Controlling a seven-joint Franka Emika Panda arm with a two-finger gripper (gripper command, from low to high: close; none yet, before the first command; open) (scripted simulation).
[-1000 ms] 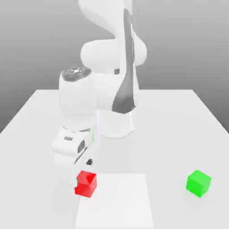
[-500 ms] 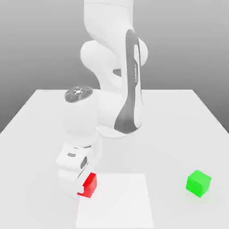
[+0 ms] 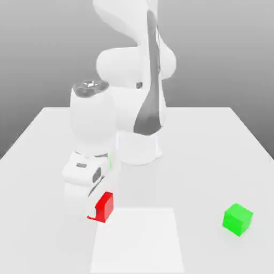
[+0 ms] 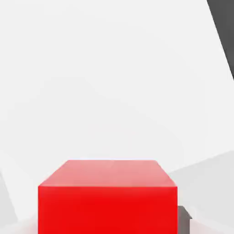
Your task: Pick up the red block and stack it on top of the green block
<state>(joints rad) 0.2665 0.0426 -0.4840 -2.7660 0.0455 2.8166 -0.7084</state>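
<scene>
The red block (image 3: 105, 206) hangs a little above the white table, held in my gripper (image 3: 98, 208), which is shut on it. In the exterior view a white finger covers the block's left side. The hand view has the red block (image 4: 107, 197) close up, with the table surface beyond it. The green block (image 3: 237, 218) rests on the table far to the exterior view's right, well apart from the gripper and the red block.
The arm's base (image 3: 139, 147) stands at the middle of the white table (image 3: 214, 155), behind the gripper. A lighter square patch (image 3: 142, 243) marks the table's front, between the two blocks.
The gripper went down around the red block, closed on it, and has now risen with the block off the table. The green block has not moved.
</scene>
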